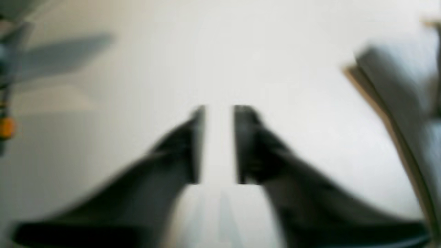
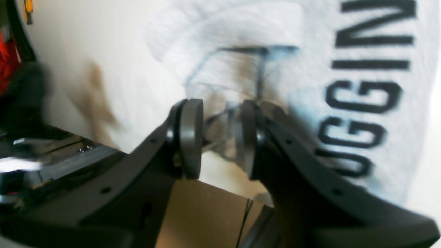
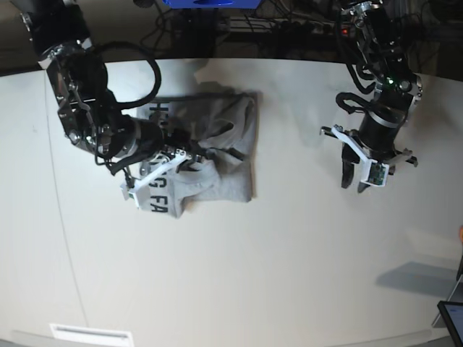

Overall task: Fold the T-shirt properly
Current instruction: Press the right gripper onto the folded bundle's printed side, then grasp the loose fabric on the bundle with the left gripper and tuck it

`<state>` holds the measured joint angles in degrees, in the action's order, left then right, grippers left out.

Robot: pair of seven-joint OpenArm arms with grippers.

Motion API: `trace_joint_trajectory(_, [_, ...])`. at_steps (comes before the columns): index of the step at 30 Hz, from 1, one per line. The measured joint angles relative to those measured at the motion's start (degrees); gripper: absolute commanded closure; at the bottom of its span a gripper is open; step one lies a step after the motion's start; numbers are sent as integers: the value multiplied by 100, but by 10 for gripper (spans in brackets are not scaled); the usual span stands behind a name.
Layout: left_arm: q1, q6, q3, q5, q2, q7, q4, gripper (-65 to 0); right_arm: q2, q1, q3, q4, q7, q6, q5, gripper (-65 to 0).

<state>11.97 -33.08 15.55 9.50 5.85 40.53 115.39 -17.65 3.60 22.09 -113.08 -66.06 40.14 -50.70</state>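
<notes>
both pincers look empty: right pincer (image 3: 189, 157) over t-shirt (image 3: 224, 144), left pincer (image 3: 352, 178) well apart.

Two arms, black jointed housings with looped black cables along the links; each wrist carries a white bracket just behind its gripper. Right gripper (image 2: 218, 137): matte black curved fingers (image 2: 296, 165) with small round screw holes along their length, ending in flat round grey pads (image 2: 191, 137). Left gripper (image 3: 358, 181): black fingers below a round black wrist body.
</notes>
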Motion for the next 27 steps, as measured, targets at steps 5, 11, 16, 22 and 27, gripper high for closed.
trace_joint_trajectory(5, [-337, -61, -33, 1567, -92, 664, -48, -326, -640, -476, -590, 9, 715, 28, 74, -203])
trace_joint_trajectory(11, [-708, 0, -564, 2575, 249, 761, -199, -326, -638, -887, -1043, 9, 922, -17, -35, -366])
trace_joint_trajectory(16, [-793, -31, -1427, 2647, 323, 802, -356, -322, -691, -1073, -1174, 11, 1178, 26, 66, -366])
trace_joint_trajectory(22, [-782, 0, -2118, 2658, 304, 758, -378, -319, -686, -1060, -1158, 11, 1163, 7, 28, -366])
trace_joint_trajectory(27, [-835, 2, -2439, 2638, 323, 765, -457, -319, -660, -1060, -1156, 22, 1158, 2, 7, -366])
